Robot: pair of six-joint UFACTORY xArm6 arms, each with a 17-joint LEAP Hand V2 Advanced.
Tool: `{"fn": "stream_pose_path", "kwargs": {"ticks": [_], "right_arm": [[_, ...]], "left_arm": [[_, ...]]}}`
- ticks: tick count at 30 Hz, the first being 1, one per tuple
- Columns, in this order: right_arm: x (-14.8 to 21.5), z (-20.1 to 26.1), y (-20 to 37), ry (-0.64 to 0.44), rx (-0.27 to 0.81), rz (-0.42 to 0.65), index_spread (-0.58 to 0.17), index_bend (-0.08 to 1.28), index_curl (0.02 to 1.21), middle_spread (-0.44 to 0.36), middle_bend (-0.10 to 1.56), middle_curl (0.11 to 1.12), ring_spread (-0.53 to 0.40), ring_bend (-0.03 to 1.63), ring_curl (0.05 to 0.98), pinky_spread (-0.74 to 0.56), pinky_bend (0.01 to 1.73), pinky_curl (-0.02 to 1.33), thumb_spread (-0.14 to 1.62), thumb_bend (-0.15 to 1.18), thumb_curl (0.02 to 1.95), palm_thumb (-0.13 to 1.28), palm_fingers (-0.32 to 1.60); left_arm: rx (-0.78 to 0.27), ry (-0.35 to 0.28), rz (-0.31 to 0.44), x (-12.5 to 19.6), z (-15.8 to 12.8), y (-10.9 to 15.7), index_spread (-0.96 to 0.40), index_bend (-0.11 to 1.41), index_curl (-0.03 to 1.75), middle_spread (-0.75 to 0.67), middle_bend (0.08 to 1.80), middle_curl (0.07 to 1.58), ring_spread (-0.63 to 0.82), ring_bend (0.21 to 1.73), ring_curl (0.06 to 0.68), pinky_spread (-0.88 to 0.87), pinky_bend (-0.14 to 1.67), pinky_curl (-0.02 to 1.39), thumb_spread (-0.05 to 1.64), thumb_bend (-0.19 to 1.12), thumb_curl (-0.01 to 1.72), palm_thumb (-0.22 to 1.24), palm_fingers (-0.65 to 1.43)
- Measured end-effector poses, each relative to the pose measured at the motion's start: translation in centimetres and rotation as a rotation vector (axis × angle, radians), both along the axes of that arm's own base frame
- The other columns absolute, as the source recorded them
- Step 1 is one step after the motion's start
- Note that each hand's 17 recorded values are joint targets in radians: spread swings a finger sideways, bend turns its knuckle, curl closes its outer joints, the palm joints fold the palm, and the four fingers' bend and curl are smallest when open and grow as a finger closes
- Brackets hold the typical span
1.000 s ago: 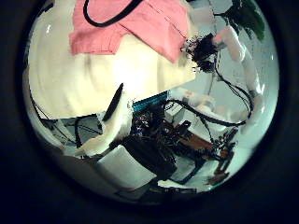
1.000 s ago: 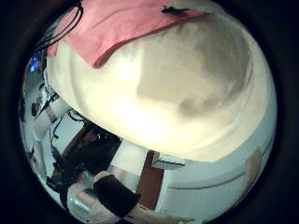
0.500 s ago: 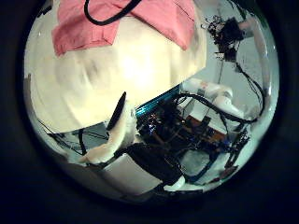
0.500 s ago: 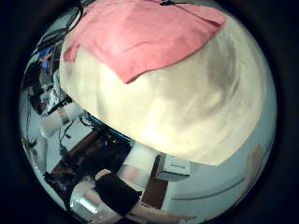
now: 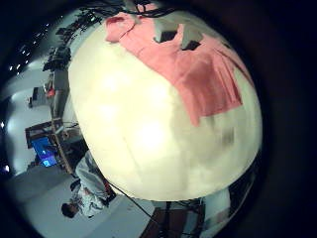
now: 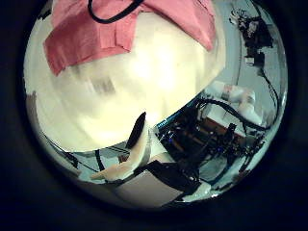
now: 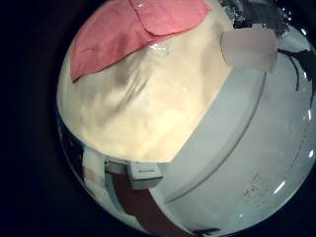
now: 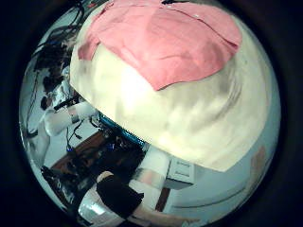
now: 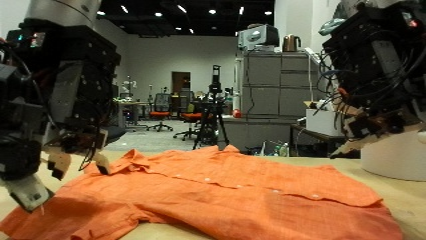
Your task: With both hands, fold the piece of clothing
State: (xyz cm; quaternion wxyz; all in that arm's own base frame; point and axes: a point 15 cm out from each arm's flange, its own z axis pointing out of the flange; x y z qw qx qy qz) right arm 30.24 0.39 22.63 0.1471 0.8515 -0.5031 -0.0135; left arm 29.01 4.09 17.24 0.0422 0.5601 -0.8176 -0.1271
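Item: 1 orange button-front cloth shirt (image 9: 220, 190), short-sleeved, spread flat and unfolded on the pale cream tabletop (image 9: 400, 208). Collar end toward the left side of the table, 1 sleeve reaching out near the left hand. In the palm views the shirt (image 8: 166, 43) lies across 1 part of the table (image 8: 204, 118), the rest bare.

Left hand (image 9: 47, 150): black and white, hanging just above the shirt's sleeve, fingers relaxed and pointing down, grasping nothing.

Right hand (image 9: 380, 85): raised well above the shirt's other side, fingers loosely hanging, released, clear of the cloth.

Background: tall grey metal cabinet (image 9: 273, 100) behind the table; office chairs (image 9: 200, 118) farther back.
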Motion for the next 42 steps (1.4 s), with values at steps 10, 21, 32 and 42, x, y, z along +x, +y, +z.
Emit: {"fn": "stream_pose_path", "kwargs": {"ticks": [10,21,32,42], "right_arm": [[-0.1,0.2,0.8,-0.006,0.025,-0.001,-0.360,0.21,0.38,0.063,0.19,0.32,0.348,0.36,0.247,0.32,0.14,0.22,1.11,-0.04,0.16,-0.04,0.20],[-0.1,0.4,1.1,-0.002,0.025,0.012,-0.361,0.23,0.39,0.064,0.20,0.32,0.307,0.42,0.268,0.34,0.15,0.19,1.11,-0.04,0.16,-0.03,0.19],[-0.1,0.5,1.3,-0.004,0.026,0.019,-0.366,0.25,0.39,0.064,0.19,0.32,0.275,0.37,0.251,0.34,0.18,0.21,1.10,-0.03,0.17,-0.03,0.20],[-0.6,0.3,1.4,0.016,0.023,0.021,-0.368,0.20,0.37,0.011,0.25,0.32,0.223,0.34,0.237,0.32,0.21,0.24,1.09,-0.04,0.18,-0.03,0.30]], "left_arm": [[0.028,-0.056,-0.028,1.6,-2.2,-0.3,0.09,0.13,0.23,0.29,0.18,0.27,0.50,0.52,0.236,0.45,0.36,0.34,0.94,-0.03,0.31,0.35,-0.07],[0.111,-0.048,-0.022,3.0,-3.3,0.2,0.03,0.22,0.29,-0.03,0.43,0.37,0.23,0.47,0.212,0.24,0.20,0.29,0.93,0.00,0.33,0.47,0.30],[0.172,0.046,-0.019,2.9,-4.4,0.2,-0.17,0.19,0.37,-0.30,0.63,0.52,-0.27,0.61,0.263,-0.29,0.40,0.34,0.95,-0.02,0.38,0.68,0.72],[0.156,0.032,-0.019,3.7,-3.5,-0.5,-0.41,0.28,0.51,-0.48,0.77,0.71,-0.51,1.05,0.456,-0.66,0.84,0.51,0.95,-0.01,0.42,0.77,1.18]]}}
